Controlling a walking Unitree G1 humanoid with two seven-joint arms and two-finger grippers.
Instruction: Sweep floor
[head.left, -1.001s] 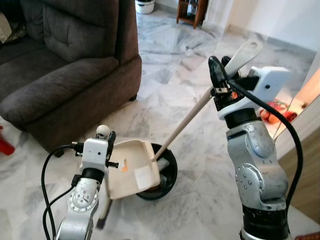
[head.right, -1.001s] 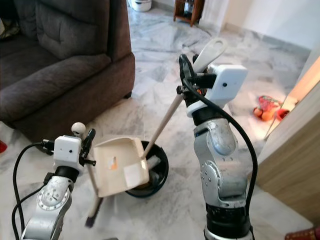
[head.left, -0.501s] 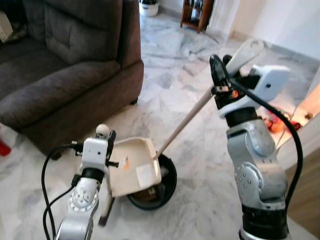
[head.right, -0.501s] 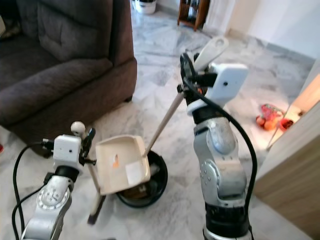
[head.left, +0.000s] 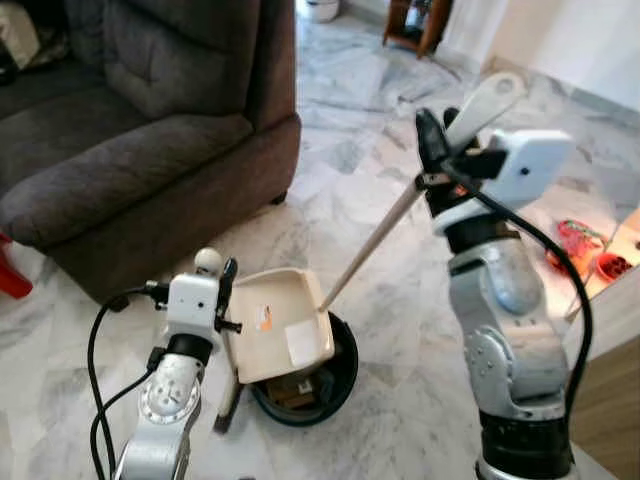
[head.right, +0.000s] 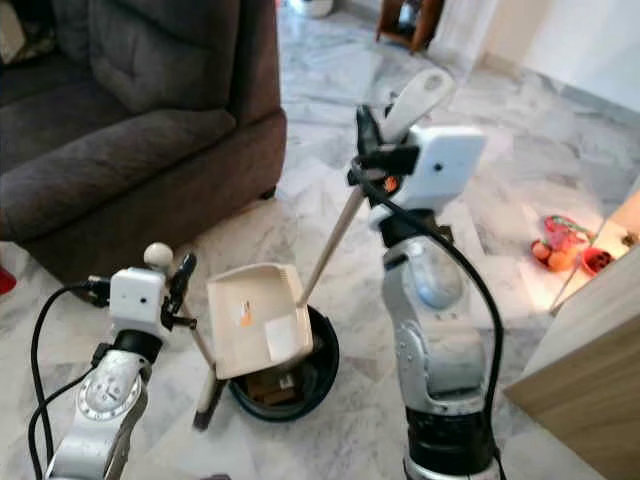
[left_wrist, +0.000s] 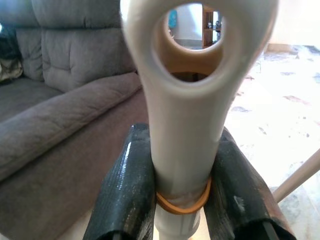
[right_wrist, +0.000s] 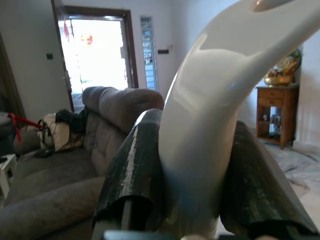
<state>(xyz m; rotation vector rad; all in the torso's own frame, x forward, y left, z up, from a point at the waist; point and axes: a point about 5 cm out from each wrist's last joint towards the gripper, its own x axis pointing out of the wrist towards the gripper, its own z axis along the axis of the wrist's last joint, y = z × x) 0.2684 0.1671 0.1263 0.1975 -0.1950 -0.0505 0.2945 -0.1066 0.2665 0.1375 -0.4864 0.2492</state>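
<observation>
A cream dustpan (head.left: 285, 325) hangs tilted over a black round bin (head.left: 340, 385) on the marble floor. Its long pale handle (head.left: 385, 230) slants up to my right gripper (head.left: 440, 165), which is shut on it just below the curved white grip (right_wrist: 220, 100). My left gripper (head.left: 226, 290) is shut on the white looped handle of a small broom (left_wrist: 192, 125). The broom's stick runs down to a dark brush head (head.left: 222, 420) on the floor, left of the bin. The pan hides part of the bin's inside, where some brown debris shows.
A dark grey sofa (head.left: 130, 150) stands to the left, its corner close to the bin. Red and orange objects (head.left: 580, 240) lie on the floor at the right, beside a wooden panel (head.left: 612, 400). A wooden cabinet (head.left: 415, 25) stands far back.
The whole picture has shifted, so the camera moved. The dustpan now hangs more squarely over the bin; both grippers keep their holds.
</observation>
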